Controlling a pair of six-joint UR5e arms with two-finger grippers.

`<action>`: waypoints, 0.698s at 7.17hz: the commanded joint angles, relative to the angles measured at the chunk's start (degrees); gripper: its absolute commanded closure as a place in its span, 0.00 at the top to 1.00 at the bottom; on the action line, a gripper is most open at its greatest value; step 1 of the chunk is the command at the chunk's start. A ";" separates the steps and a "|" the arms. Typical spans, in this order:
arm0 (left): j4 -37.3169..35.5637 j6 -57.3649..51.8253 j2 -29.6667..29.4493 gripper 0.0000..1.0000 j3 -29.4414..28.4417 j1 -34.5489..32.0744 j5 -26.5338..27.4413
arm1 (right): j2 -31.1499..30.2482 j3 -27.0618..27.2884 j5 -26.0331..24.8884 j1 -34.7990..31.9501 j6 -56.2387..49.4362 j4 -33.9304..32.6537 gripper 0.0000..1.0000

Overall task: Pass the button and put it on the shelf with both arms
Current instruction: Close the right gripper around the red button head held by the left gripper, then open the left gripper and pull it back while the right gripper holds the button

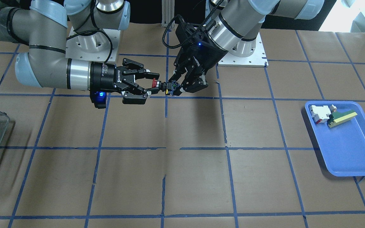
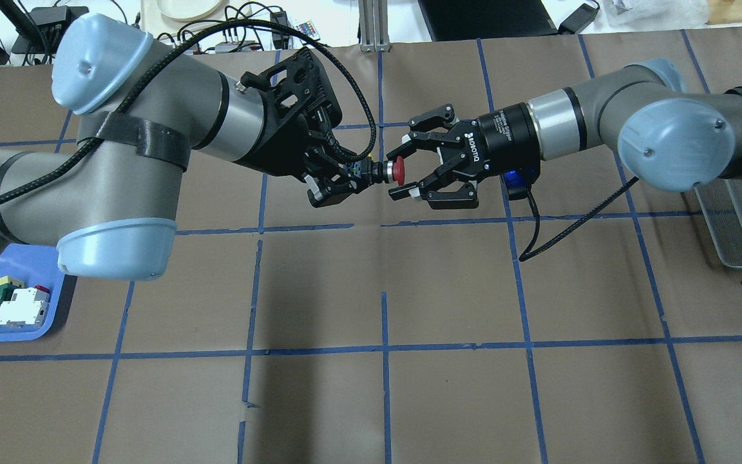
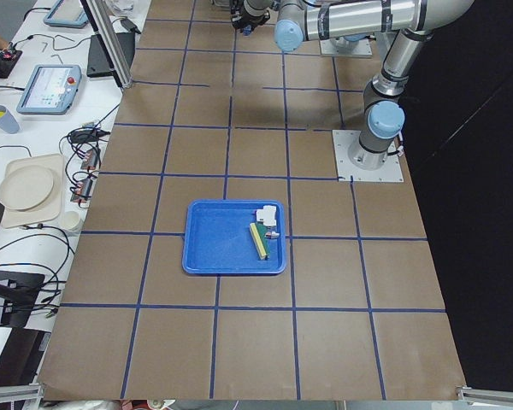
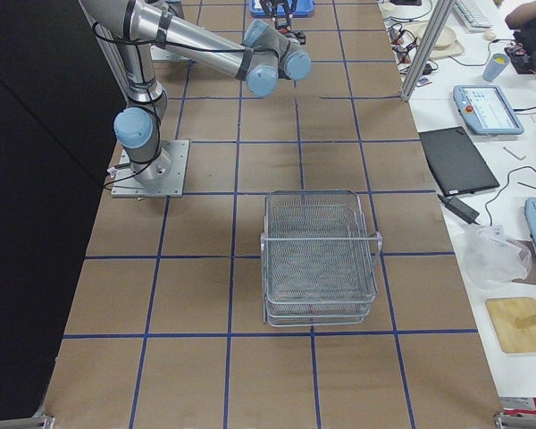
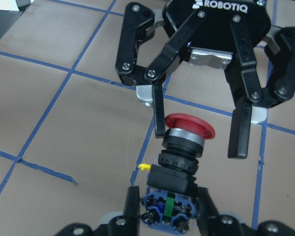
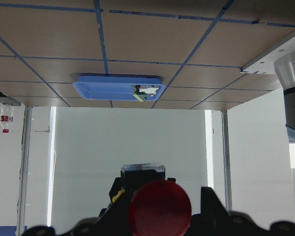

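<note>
Button hangs in mid-air over the middle of the worktop, lying level, its rear block clenched in the left pincer. Right pincer is spread wide, fingers flanking the red cap, not closed on it. Probably light and rigid. The domed cap looks smooth and slip-prone, so the ringed black collar behind it seems the safer hold. Left wrist view shows the finger-to-cap gaps; overhead cannot resolve them. Only the right-end view shows the whole shelf, at the worktop's right end, well apart.

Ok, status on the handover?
Left gripper shut on button base. Right gripper open, straddling red cap. Button held mid-air; no obstruction seen.
</note>
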State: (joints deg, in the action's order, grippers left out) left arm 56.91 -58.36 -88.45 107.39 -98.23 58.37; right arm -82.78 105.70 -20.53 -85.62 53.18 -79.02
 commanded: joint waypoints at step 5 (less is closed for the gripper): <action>0.13 0.00 0.12 1.00 -0.07 0.41 0.25 | -0.01 -1.63 -5.53 4.56 0.00 -0.26 0.06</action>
State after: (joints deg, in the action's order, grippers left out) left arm 57.01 -58.36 -88.47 107.35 -98.06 58.55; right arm -82.76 104.49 -22.36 -83.95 53.34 -78.90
